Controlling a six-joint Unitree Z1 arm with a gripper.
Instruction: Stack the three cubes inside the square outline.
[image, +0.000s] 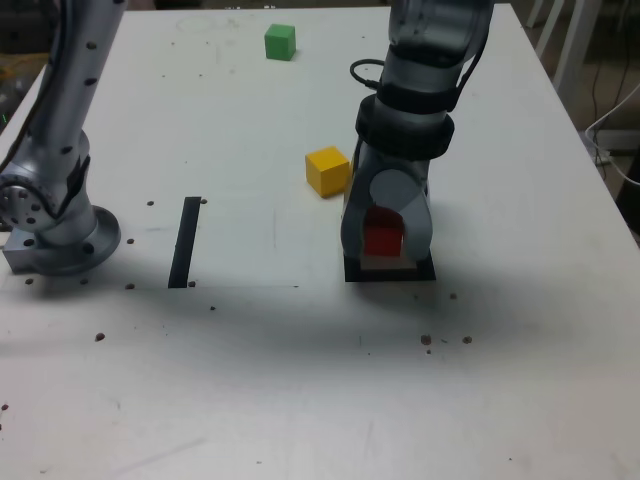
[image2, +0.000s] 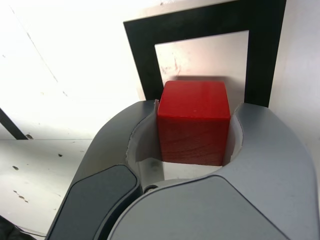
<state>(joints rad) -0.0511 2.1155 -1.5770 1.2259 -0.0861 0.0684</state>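
Gripper (image: 385, 245) pointing down, jaws clamped on red cube (image2: 194, 122), one jaw against each side face. Cube sits over white centre of square outline (image2: 200, 25), directly beneath gripper. Yellow cube (image: 327, 170) just beside gripper, toward exterior view's left. Green cube (image: 280, 42) well apart, beyond it. Black strip (image: 185, 241) well apart on white table (image: 300, 380).

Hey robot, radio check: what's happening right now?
Tool shut on red cube, over square outline. Yellow cube, green cube waiting. Nothing blocking.
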